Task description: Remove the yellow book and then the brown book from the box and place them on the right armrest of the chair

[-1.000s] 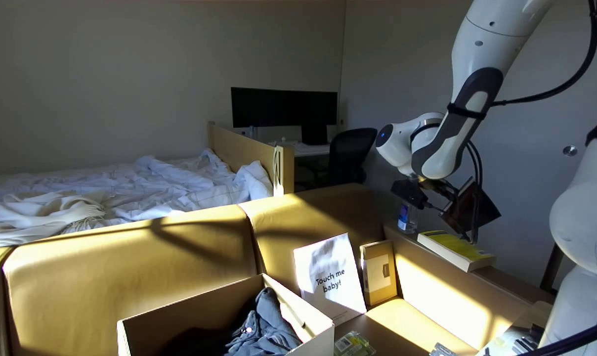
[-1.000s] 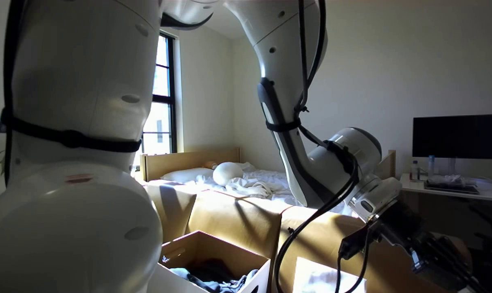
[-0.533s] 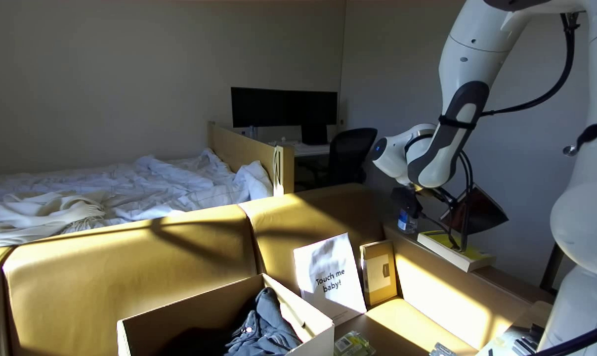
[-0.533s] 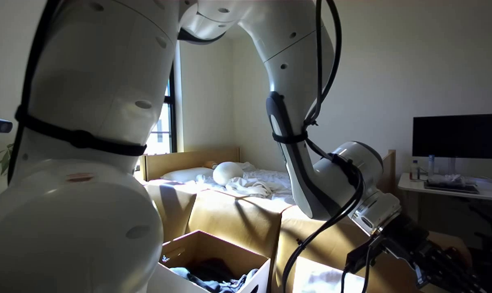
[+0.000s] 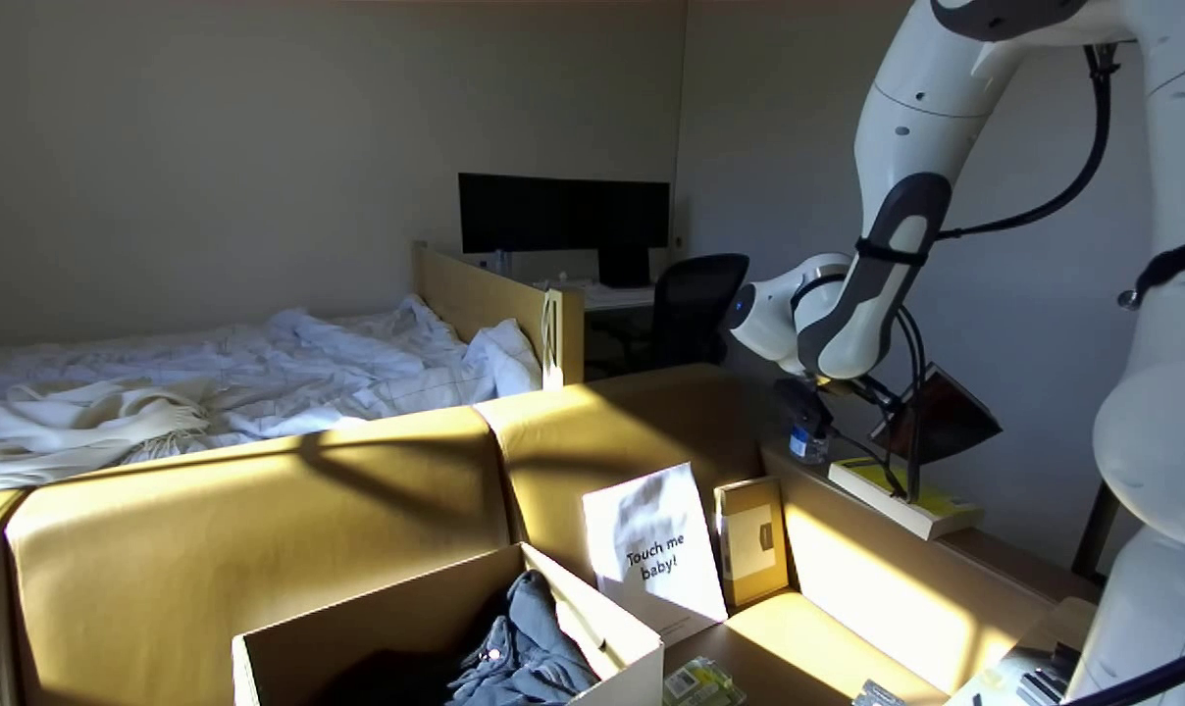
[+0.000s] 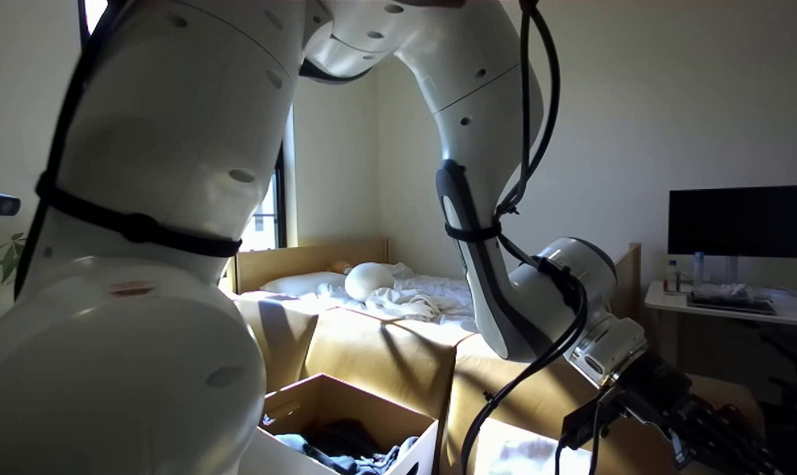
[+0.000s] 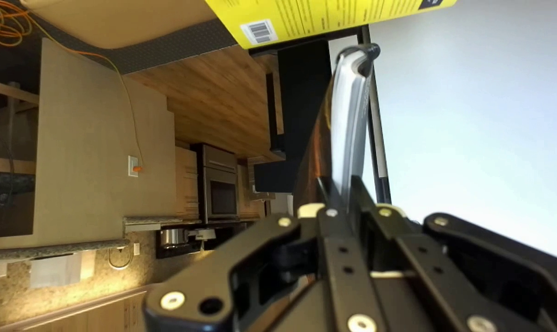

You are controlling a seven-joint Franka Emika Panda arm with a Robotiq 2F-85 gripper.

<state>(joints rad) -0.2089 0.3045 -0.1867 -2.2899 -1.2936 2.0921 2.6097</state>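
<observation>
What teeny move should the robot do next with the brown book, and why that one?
Probably lower the brown book a little toward the armrest, gently. The end effector is gripping it, tilted, and it looks raised above the yellow book, which already lies flat on that armrest, so it seems nearly where it belongs.
</observation>
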